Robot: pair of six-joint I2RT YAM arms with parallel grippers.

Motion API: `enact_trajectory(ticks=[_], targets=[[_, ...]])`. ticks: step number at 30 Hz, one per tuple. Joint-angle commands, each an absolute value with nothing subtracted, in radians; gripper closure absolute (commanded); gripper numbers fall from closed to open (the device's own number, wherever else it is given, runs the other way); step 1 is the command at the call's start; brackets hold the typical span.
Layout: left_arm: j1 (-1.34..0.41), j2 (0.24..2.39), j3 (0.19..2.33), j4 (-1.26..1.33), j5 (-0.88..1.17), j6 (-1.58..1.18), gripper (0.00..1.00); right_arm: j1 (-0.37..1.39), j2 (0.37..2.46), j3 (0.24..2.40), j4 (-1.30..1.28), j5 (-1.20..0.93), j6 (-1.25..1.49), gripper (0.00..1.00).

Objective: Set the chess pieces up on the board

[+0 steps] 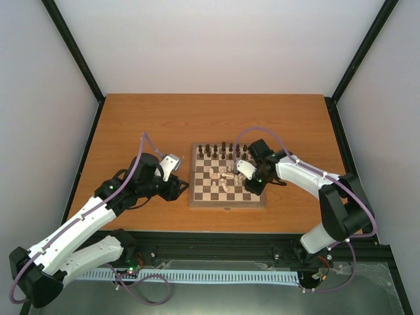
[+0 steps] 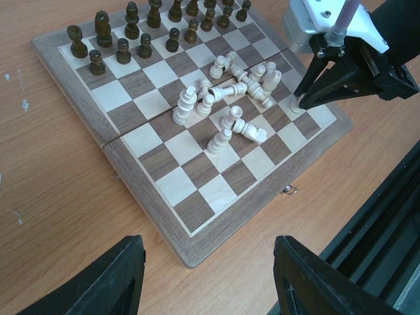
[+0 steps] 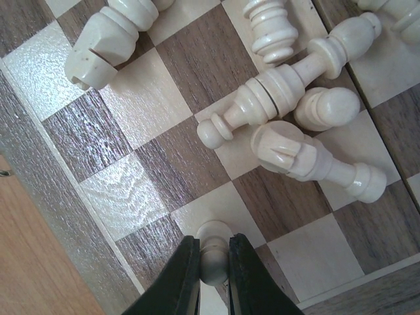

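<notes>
The board (image 1: 228,205) lies on the table (image 1: 144,125), closer to its near edge than its far one. The dark pieces (image 1: 220,151) stand in two rows along the board's far edge. Some cream pieces (image 2: 226,92) lie toppled in a heap around its centre, others stand among them. One cream pawn (image 3: 214,237) is upright close to the near-right corner, pinched between the black fingers of the right gripper (image 2: 300,100). Whether its base touches the square cannot be told. The left gripper (image 2: 209,259) hovers left of the board, fingers spread, holding nothing.
</notes>
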State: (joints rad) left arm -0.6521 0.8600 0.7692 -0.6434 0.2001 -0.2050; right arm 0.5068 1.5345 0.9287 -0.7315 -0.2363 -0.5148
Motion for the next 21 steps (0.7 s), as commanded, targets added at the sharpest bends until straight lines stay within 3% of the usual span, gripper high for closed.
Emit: enact_trajectory(ticks=[1,11,21], targets=[[-0.66,0.86,0.775,-0.624,0.215,-0.189,0.43,0.528,1.558,0.949,-0.718,-0.239,-0.507,0.92],[-0.66,0.858,0.774,-0.626,0.216,-0.19,0.43,0.54,1.574,0.953,-0.71,-0.204,-0.495,0.88],[-0.66,0.855,0.774,-0.626,0.216,-0.19,0.43,0.474,1.471,1.015,-0.793,-0.321,-0.574,0.68]])
